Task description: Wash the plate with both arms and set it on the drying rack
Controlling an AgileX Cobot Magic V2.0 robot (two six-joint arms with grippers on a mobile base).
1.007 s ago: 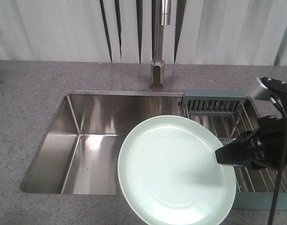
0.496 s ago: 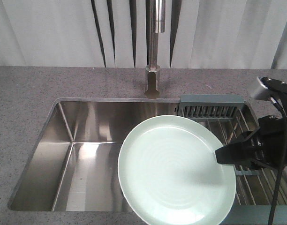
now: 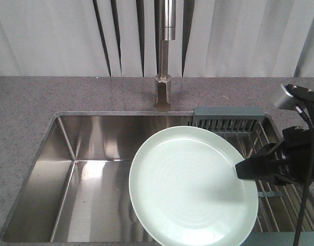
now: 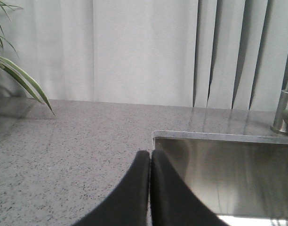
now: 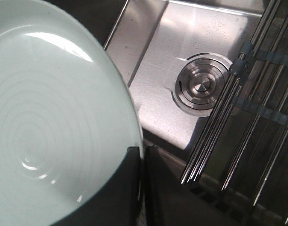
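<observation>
While the right arm (image 3: 300,156) reaches in level from the right edge of the front view, its right gripper (image 3: 239,171) points left with its jaws clamped on the right rim of the plate (image 3: 190,187). In the right wrist view one black finger lies over the plate's (image 5: 50,117) face and the other sits behind its edge.

The plate hangs above the right half of the sink (image 3: 95,154), its face turned up toward the front camera. Its right edge overlaps the drying rack (image 3: 229,119). It is round, so it has no true long axis. It is pale mint green, glossy and smooth, with faint rings and a low raised rim.

The left gripper (image 4: 150,155) has its two dark, tapered fingers pressed together on nothing. It is over the speckled grey countertop (image 4: 64,141) at a corner of the sink, pointing toward the pale curtain (image 4: 134,47).

The sink is brushed steel with a round drain (image 5: 200,87). The rack's steel bars run in parallel from a grey-blue slotted end piece.
</observation>
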